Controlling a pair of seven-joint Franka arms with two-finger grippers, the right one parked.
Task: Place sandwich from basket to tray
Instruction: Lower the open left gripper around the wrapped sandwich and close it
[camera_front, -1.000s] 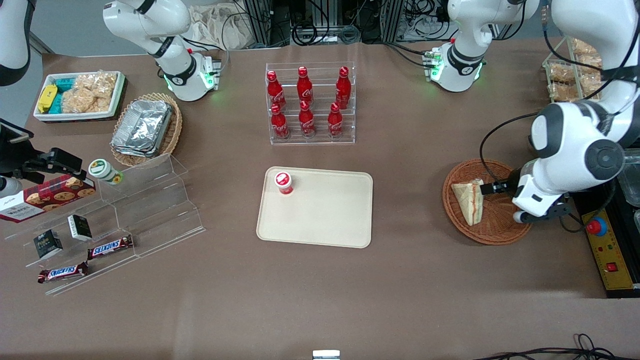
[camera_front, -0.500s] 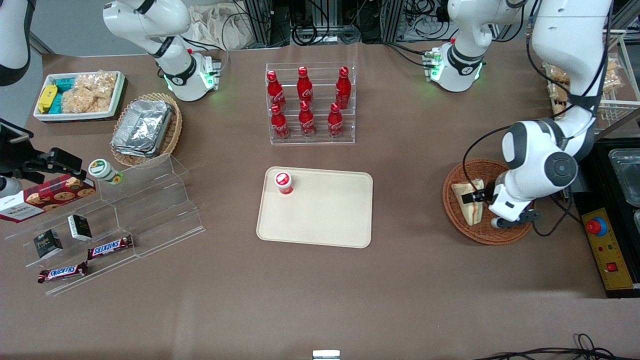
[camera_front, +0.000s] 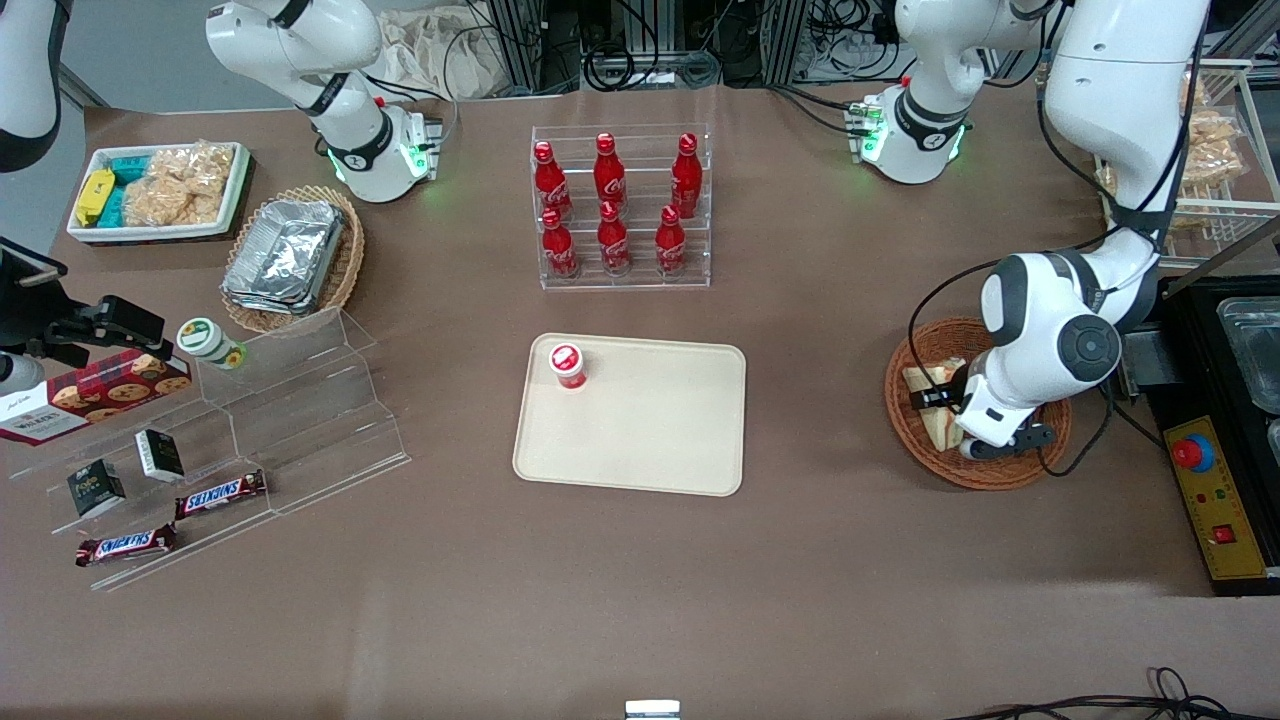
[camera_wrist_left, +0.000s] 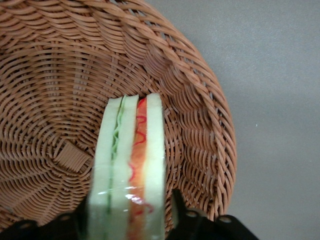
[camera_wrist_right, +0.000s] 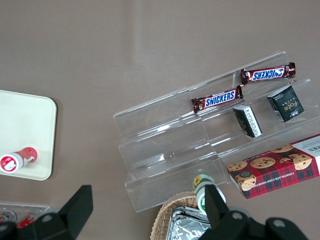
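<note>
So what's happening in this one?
The left arm's end effector is down in the reddish-brown basket, with one finger on each side of the sandwich. The sandwich stands on edge in the basket, not yet lifted. The beige tray holds only a small red-capped bottle.

Sandwich (camera_wrist_left: 131, 165) upright in basket (camera_wrist_left: 200, 125), claw (camera_wrist_left: 127, 220) fingers flanking it

Brown table (camera_front: 800, 560) w/ tray (camera_front: 650, 440), basket (camera_front: 910, 420)
</note>
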